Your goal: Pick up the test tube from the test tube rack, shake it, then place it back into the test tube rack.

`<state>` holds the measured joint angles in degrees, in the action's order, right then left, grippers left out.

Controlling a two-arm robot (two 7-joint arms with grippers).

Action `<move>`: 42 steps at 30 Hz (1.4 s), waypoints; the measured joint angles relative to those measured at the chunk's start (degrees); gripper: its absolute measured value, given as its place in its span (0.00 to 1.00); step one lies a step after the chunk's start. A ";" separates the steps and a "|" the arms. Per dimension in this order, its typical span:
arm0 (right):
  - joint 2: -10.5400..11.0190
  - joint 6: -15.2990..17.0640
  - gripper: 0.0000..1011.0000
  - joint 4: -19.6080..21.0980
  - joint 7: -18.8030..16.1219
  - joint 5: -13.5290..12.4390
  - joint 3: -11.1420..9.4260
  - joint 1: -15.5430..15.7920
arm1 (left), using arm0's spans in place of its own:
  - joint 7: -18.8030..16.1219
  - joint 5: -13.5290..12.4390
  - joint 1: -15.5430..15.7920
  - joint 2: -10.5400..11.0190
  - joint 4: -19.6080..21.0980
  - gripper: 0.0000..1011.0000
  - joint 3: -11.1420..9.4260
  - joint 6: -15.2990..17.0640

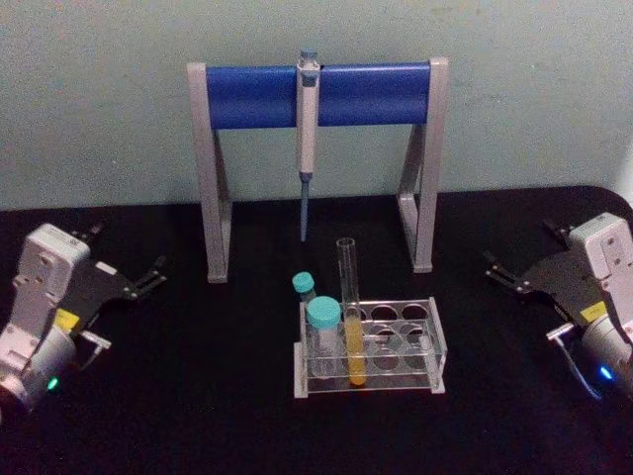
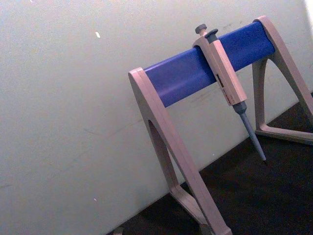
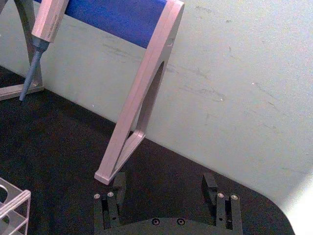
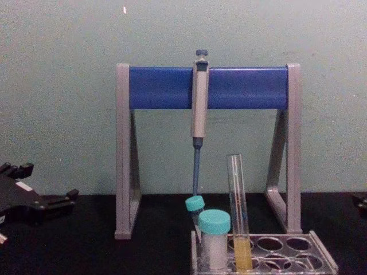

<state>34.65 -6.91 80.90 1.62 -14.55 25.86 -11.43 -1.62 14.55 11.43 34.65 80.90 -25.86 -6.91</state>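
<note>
Left gripper point(image 1: 124, 252), nearest you at far left, jaws spread, holding nothing. Centre: low clear plastic rack w/ round holes point(image 1: 438, 346). Tall uncapped glass test tube w/ yellow-orange liquid point(image 1: 349, 307) stands upright in its left part, just beside a teal-capped white tube point(image 1: 322, 332). Right gripper point(image 1: 521, 249), far right, jaws spread, empty. Risks, as I judge: you may clip the teal-capped white tube on approach, and w/o a cap, hard shaking could spill liquid.
</note>
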 joint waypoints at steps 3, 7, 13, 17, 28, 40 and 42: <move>0.00 0.00 0.99 0.00 0.00 0.00 0.00 0.00 | 0.00 0.00 0.00 0.00 0.00 0.99 0.00 0.00; 0.00 0.00 0.99 0.00 0.00 0.00 0.00 0.00 | 0.00 0.00 0.00 0.00 0.00 0.99 0.00 0.00; 0.00 0.00 0.99 0.00 0.00 0.00 0.00 0.00 | 0.00 0.00 0.00 0.00 0.00 0.99 0.00 0.00; 0.00 0.00 0.99 0.00 0.00 0.00 0.00 0.00 | 0.00 0.00 0.00 0.00 0.00 0.99 0.00 0.00; 0.00 0.00 0.99 0.00 0.00 0.00 0.00 0.00 | 0.00 0.00 0.00 0.00 0.00 0.99 0.00 0.00; 0.00 0.00 0.99 0.00 0.00 0.00 0.00 0.00 | 0.00 0.00 0.00 0.00 0.00 0.99 0.00 0.00; 0.00 0.00 0.99 0.00 0.00 0.00 0.00 0.00 | 0.00 0.00 0.00 0.00 0.00 0.99 0.00 0.00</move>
<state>34.65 -6.91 80.90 1.62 -14.55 25.86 -11.43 -1.62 14.55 11.43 34.64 80.90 -25.86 -6.91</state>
